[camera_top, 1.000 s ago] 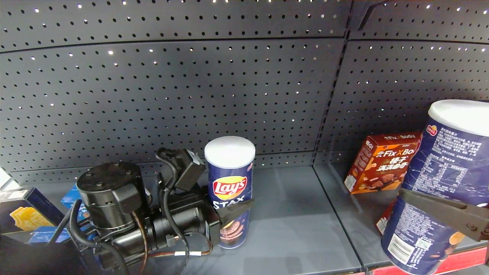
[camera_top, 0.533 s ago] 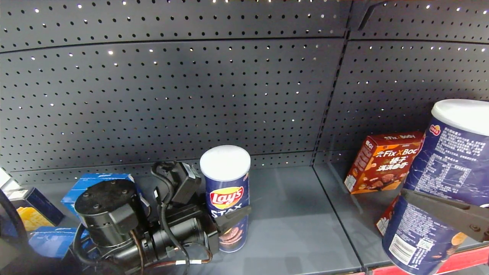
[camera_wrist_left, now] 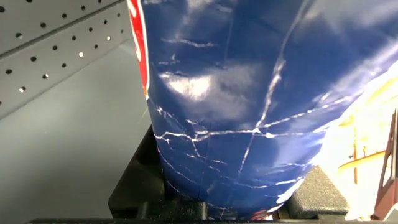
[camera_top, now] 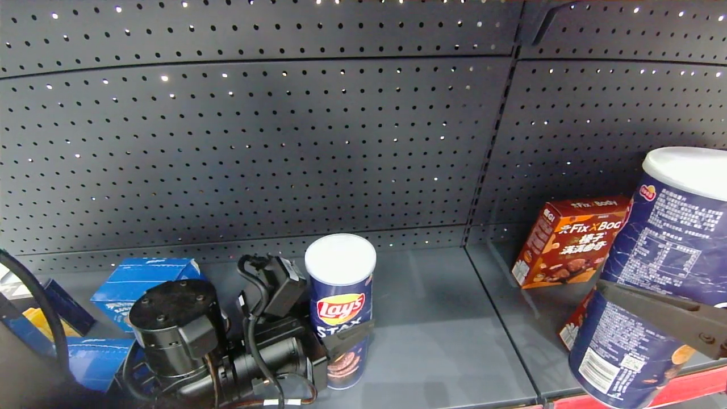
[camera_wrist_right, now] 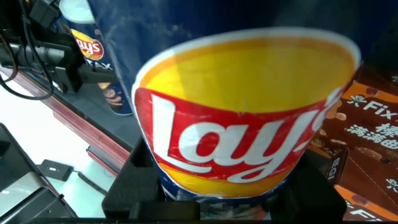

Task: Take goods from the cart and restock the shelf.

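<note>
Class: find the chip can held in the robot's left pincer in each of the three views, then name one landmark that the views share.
Head view: the left can is upright, low and left of centre, over the shelf, in the left pincer.
Left wrist view: the can is close up, its blue wall in that pincer's grip.
Right wrist view: the can is small and far off, beyond the right can.
Shared landmark: the grey shelf.

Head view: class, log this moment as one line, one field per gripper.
left gripper: shut on left chip can, upright over shelf | right gripper: shut on right chip can, in front of red box
</note>
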Available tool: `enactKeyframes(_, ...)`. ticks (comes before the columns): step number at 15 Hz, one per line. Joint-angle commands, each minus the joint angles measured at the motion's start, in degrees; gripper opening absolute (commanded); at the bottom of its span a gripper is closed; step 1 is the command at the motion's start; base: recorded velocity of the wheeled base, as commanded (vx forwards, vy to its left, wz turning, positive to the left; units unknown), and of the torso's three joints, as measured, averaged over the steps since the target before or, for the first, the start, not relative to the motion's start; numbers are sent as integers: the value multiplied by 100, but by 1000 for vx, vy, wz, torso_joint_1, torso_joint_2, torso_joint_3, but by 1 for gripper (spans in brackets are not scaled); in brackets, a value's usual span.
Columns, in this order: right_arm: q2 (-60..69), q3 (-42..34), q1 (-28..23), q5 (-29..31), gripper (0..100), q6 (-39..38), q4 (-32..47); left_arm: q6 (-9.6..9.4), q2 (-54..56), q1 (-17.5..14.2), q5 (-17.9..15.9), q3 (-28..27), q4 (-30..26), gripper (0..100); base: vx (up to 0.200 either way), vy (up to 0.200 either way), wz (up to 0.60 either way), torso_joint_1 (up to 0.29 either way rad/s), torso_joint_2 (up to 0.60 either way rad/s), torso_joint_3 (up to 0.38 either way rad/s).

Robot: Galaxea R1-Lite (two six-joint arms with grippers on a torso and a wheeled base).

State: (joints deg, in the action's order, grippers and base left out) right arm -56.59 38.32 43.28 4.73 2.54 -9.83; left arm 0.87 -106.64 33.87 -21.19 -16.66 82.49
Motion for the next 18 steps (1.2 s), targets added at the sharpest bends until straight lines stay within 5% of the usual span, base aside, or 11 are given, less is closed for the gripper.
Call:
enactKeyframes(1, -1, -8, 5, 2, 0, 1, -2, 1, -23, 6, 1, 23, 4, 0, 0, 0, 0, 0, 0, 0)
enactKeyframes(13, 60, 1, -118, -25, 0, 10, -2, 10, 56, 155, 53, 287, 4, 0, 0, 0, 0, 0, 0, 0)
enactKeyframes(18, 60, -8, -118, -25, 0, 1, -2, 212, 144, 322, 185, 480, 223, 0, 0, 0, 0, 0, 0, 0)
